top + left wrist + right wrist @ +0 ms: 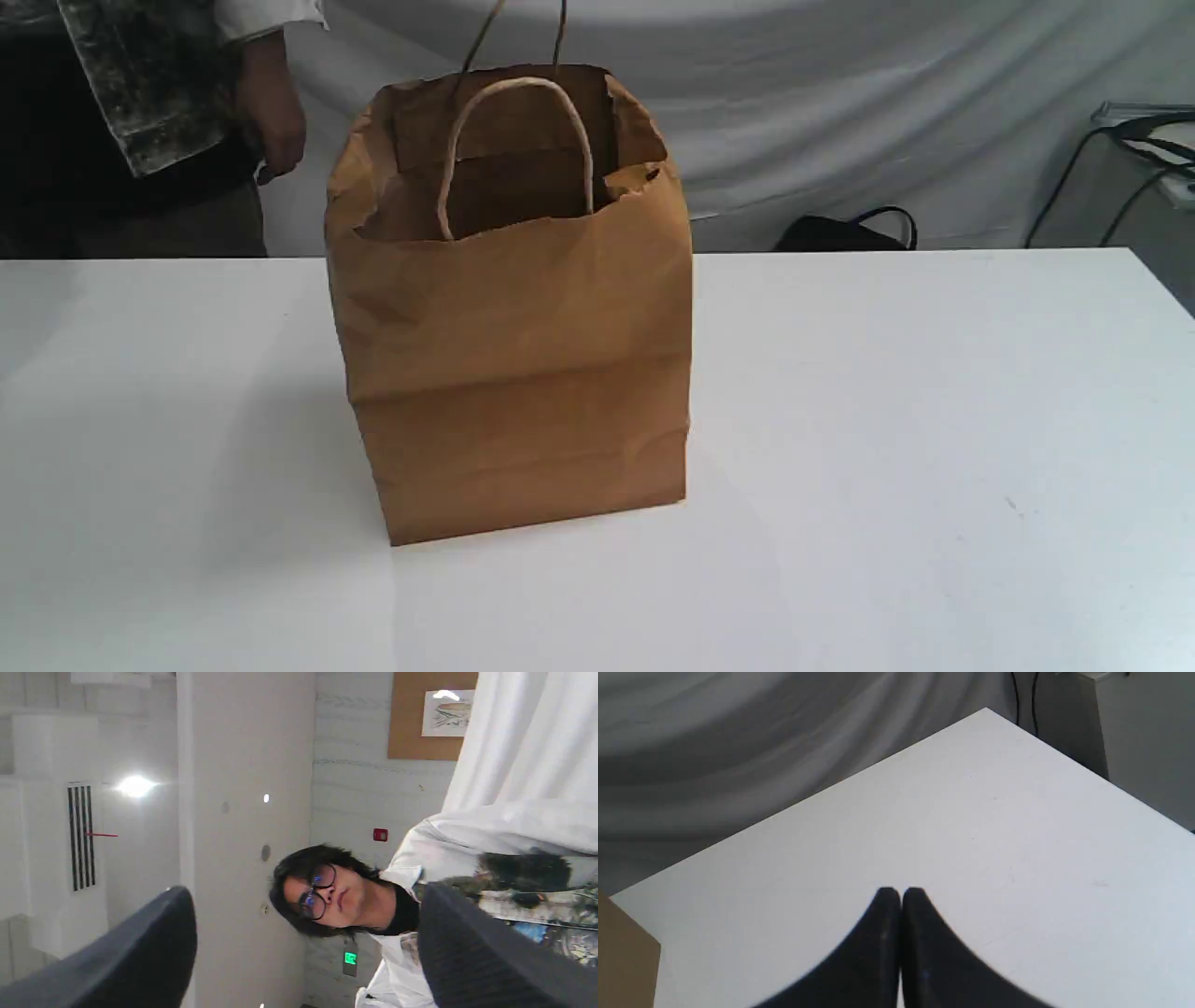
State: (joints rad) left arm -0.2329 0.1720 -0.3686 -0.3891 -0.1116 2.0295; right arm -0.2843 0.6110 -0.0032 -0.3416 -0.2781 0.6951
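Observation:
A brown paper bag [513,373] stands upright and open on the white table [934,420], its two rope handles [518,140] raised. Neither arm shows in the exterior view. In the left wrist view my left gripper [303,919] is open, its dark fingers [154,942] spread wide, pointing away from the table toward a person in glasses [322,896]; nothing lies between them. My right gripper [901,896] is shut with nothing in it, hovering over bare table; a corner of the bag [621,961] shows at the edge of that view.
A person [168,121] stands behind the table's far left edge, one hand hanging near the bag. A black bag [845,233] and cables [1120,159] lie beyond the far edge. White cloth backs the scene. The table's far right corner [987,711] is well beyond my right gripper.

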